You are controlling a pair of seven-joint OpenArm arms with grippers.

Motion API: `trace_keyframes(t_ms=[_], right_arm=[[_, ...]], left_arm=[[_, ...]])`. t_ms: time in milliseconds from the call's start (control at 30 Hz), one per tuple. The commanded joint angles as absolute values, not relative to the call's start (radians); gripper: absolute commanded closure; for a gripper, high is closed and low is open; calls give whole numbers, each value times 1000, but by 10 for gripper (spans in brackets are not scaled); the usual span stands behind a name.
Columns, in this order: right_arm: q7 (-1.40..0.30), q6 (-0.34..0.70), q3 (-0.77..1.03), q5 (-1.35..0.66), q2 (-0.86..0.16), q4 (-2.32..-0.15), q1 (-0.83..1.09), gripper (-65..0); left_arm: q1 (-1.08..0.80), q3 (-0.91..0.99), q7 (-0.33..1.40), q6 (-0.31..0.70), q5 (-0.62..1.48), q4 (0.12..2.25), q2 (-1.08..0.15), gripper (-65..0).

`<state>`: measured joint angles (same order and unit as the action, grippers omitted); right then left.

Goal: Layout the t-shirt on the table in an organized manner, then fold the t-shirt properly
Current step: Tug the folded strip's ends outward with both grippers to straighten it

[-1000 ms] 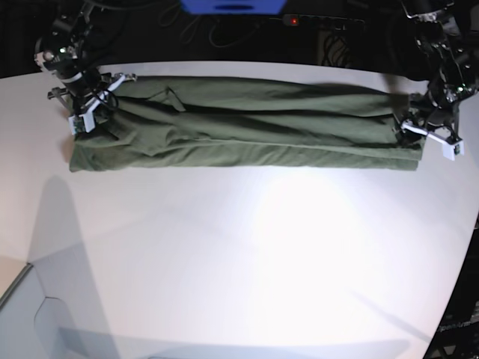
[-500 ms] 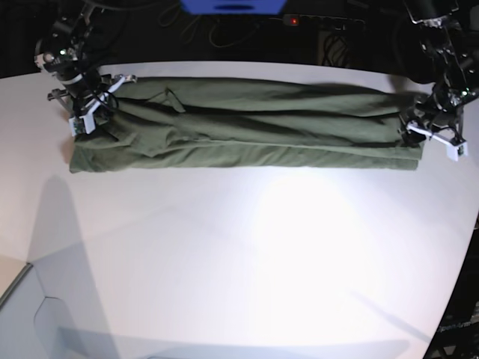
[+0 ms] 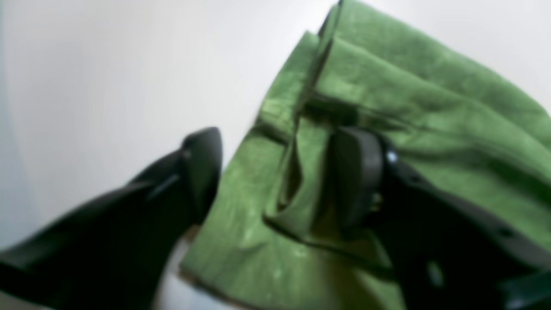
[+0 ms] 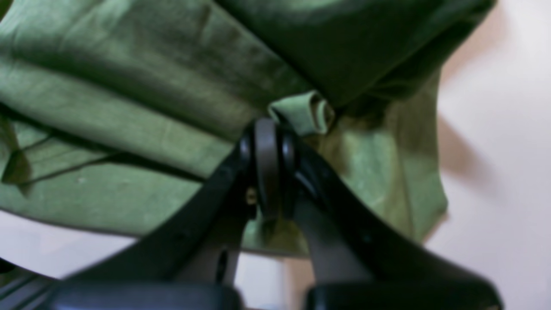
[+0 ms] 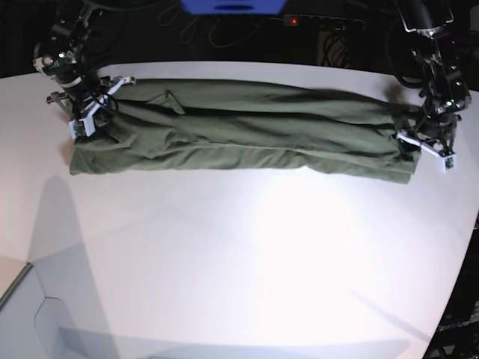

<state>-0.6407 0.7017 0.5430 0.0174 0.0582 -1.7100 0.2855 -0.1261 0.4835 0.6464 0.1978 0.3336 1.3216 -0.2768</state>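
surface (image 5: 247, 254): white, bare across its near half. t-shirt (image 5: 239, 127): olive green, folded into a long wrinkled band along the far edge. left gripper (image 3: 275, 172): bent down at the band's end by the far right edge, jaws parted astride a fabric fold. right gripper (image 4: 267, 165): angled down at the far left end, jaws clenched on a bunched hem.

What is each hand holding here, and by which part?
Right hand: shut on a bunched fold at one end of the t-shirt. Left hand: straddles a fold at the other end, jaws apart, nothing clamped.
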Motion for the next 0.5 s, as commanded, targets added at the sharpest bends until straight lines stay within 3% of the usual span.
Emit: trace_keyframes(t_ms=[0,100,300,467], right_arm=[[-645,698,545,19,50,-1719,285,0],[-645,698,545,19,50,-1719,275,0],[-645,698,545,19,50,-1715,265,0],[-645,698,545,19,50,-1713,248,0]], left_arm=[[-140,473,740,197,326,1291,-271,-244],[-130,479,740,197,331,1282,-271,-16],[-131,484,742,197,334,1339,-271,0],[-157,539,754,197,335,1570,-209,0]])
